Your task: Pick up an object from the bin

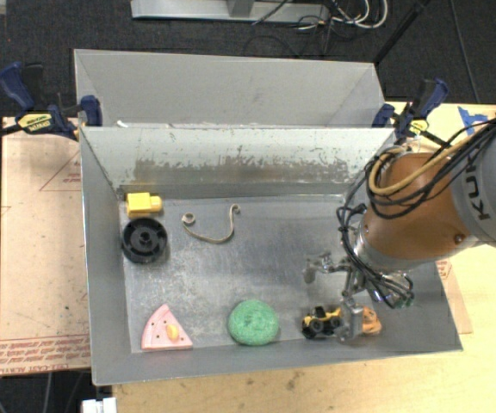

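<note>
My gripper [350, 304] is low over the bin's front right corner, under the arm's orange cover. Directly below it lies a small black and yellow toy vehicle [321, 323], and a small orange piece [368, 319] sits just to the right of that toy. The gripper's lower end comes down between these two, touching or nearly touching them. A round green ball-like thing [253, 323] rests on the bin floor to the left of the toy.
A pink wedge with yellow dots [165, 329] lies at the front left. A black ribbed wheel [144, 240] and a yellow block [143, 202] sit at the back left. A thin beige curved hook [216, 231] lies mid-back. The arm fills the right side.
</note>
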Available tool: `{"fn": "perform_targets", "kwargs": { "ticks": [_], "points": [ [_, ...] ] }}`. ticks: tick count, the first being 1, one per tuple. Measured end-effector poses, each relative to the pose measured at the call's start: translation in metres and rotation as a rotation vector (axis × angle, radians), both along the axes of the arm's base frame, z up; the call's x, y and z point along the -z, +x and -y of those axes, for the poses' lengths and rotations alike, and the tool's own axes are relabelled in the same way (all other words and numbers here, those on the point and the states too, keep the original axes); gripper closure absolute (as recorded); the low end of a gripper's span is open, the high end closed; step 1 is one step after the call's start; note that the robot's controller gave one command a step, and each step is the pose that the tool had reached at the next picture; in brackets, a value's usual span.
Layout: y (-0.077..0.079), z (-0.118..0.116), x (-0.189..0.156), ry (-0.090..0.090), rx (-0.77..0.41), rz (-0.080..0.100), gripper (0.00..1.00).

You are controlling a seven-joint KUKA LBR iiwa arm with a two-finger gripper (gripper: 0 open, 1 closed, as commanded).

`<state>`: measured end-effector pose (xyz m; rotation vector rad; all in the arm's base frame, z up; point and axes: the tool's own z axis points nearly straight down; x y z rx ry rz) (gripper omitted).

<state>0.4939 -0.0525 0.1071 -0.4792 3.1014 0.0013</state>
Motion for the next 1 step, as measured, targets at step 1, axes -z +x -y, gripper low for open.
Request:
{"fn": "perform_targets", "kwargs": {
  "ticks": [1],
  "points": [
    [0.024, -0.0111, 0.0369, -0.001, -0.21, 0.001, 0.0]
  ]
}}
